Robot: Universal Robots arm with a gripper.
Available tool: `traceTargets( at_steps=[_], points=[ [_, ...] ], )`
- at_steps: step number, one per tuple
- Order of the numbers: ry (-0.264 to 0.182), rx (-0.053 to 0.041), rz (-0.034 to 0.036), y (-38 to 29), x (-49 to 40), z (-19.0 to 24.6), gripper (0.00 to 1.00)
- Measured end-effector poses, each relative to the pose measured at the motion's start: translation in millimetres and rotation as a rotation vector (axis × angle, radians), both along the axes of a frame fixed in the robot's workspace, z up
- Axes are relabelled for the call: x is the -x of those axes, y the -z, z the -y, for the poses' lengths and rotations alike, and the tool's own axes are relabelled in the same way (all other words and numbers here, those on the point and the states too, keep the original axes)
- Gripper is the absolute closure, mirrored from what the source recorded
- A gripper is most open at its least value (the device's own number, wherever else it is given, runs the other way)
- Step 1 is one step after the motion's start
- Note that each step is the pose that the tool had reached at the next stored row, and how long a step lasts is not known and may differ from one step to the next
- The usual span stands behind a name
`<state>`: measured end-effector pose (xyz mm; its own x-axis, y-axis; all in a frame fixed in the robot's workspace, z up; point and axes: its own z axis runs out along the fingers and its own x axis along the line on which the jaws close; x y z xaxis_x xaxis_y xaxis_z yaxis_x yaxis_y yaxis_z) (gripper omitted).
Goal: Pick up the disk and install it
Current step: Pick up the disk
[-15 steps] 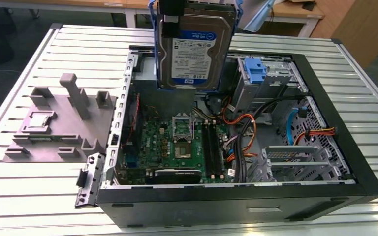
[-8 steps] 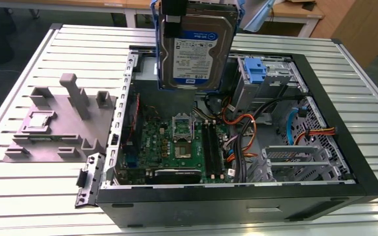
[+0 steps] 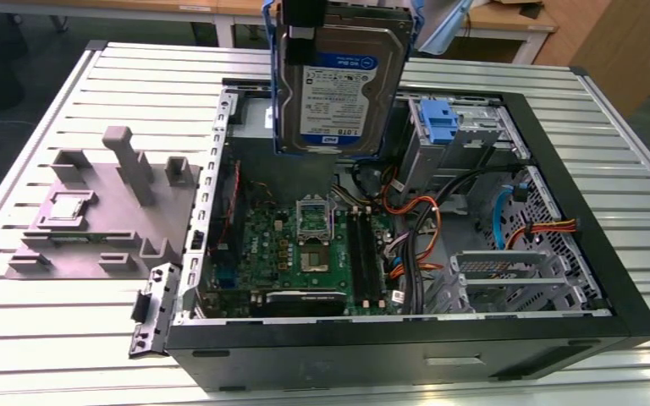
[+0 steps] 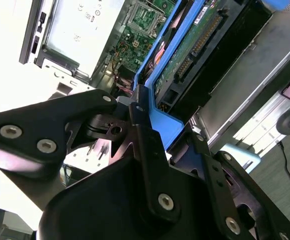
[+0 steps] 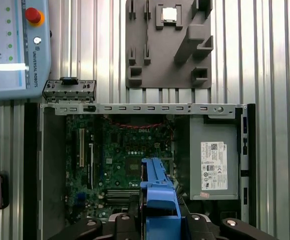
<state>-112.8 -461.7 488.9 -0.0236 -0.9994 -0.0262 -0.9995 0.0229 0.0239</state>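
Your tool [image 4: 162, 125] is clamped on the disk [image 3: 340, 85] by its blue carrier. It hangs upright over the motherboard [image 3: 297, 249] of the open computer case [image 3: 415, 342] on the bench [image 3: 31, 321].

Below my pincer [image 5: 157, 222] I see an open black computer case [image 3: 415, 342] holding a green motherboard [image 3: 302, 254] and a grey power supply [image 5: 214, 160], with a grey fixture block [image 5: 169, 45] farther off, beside the case on the slatted counter [image 3: 54, 330].

The disk [image 3: 340, 85] hangs above the case [image 3: 415, 347], with the fixture [image 3: 99, 228] beside it.
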Motion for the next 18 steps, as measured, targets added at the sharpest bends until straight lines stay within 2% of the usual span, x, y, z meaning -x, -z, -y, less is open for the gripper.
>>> traceTargets(
  at_steps=[18],
  points=[
    [0.0,0.0,0.0,0.0,-6.5,0.0,0.63]
  ],
)
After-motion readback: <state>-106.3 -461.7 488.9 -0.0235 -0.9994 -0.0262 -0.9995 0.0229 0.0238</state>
